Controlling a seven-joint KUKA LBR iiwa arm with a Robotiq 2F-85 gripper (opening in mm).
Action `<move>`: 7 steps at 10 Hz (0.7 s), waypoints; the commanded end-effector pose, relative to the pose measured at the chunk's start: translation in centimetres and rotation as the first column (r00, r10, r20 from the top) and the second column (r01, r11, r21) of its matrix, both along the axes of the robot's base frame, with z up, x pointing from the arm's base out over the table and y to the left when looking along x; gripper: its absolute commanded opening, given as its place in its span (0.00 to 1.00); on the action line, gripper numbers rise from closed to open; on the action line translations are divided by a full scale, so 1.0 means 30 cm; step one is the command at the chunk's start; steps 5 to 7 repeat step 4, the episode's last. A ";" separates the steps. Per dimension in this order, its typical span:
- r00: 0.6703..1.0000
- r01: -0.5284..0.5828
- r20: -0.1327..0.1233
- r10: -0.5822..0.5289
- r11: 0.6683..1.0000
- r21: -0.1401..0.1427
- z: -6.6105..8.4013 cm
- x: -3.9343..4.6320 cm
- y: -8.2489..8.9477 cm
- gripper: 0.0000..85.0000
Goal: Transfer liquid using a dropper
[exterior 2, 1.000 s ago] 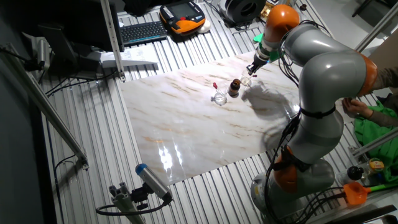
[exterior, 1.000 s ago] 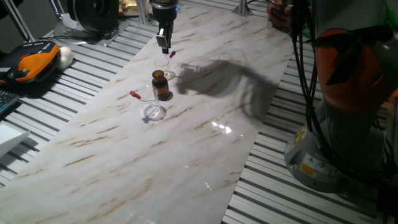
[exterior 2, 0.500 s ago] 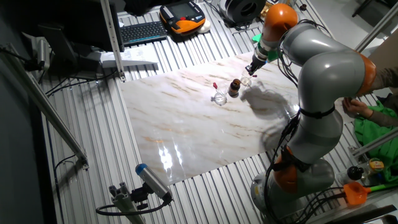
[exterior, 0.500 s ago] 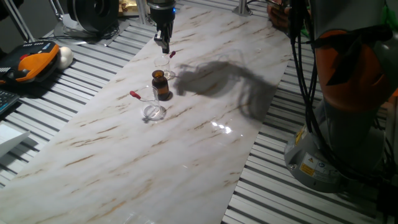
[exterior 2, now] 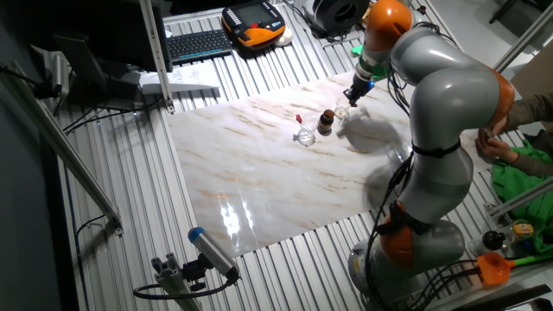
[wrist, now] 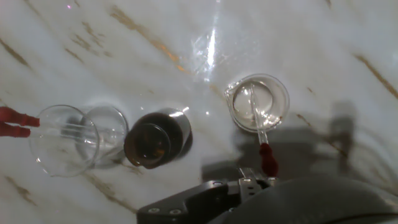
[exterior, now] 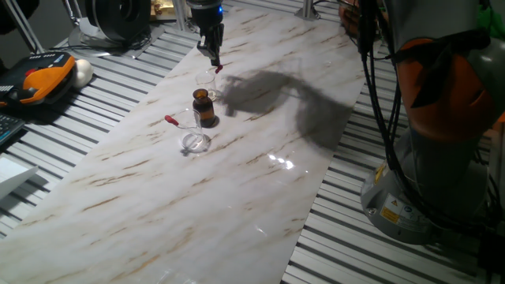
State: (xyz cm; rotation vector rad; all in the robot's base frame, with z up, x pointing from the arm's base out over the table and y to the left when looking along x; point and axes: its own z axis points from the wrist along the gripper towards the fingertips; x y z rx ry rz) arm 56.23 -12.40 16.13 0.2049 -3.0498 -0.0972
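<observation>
A small clear beaker (exterior: 206, 81) holds the dropper, a thin pipette leaning on its rim with its red bulb (exterior: 218, 69) sticking out. In the hand view the pipette lies in this beaker (wrist: 258, 102) and its bulb (wrist: 267, 158) points at my hand. My gripper (exterior: 212, 55) hangs just above and behind the bulb, slightly open, with nothing between the fingers. It also shows in the other fixed view (exterior 2: 354, 93). The amber bottle (exterior: 204, 106) stands open just in front. A second beaker (exterior: 194, 140) holds a twin dropper with a red bulb (exterior: 169, 120).
The glassware stands in a row on a marble-patterned sheet (exterior: 237, 205). An orange handset (exterior: 43, 79) and a keyboard lie at the left on the slatted table. My arm's base (exterior: 442, 158) stands at the right.
My gripper has shifted a little to the right, closer over the red bulb at the far beaker. The arm's shadow has moved with it. The glassware has not moved.
</observation>
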 end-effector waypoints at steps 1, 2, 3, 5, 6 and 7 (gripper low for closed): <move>1.000 0.016 -0.002 -0.016 1.000 0.003 0.003 -0.006 -0.002 0.00; 0.999 0.039 0.000 -0.039 0.999 0.012 0.009 -0.012 -0.001 0.00; 0.999 0.046 0.000 -0.046 0.999 0.011 0.012 -0.018 0.000 0.00; 0.999 0.052 -0.002 -0.052 0.999 0.009 0.014 -0.022 0.001 0.00; 0.999 0.052 -0.002 -0.052 0.999 0.009 0.014 -0.022 0.001 0.00; 0.999 0.052 -0.002 -0.052 0.999 0.009 0.014 -0.022 0.001 0.00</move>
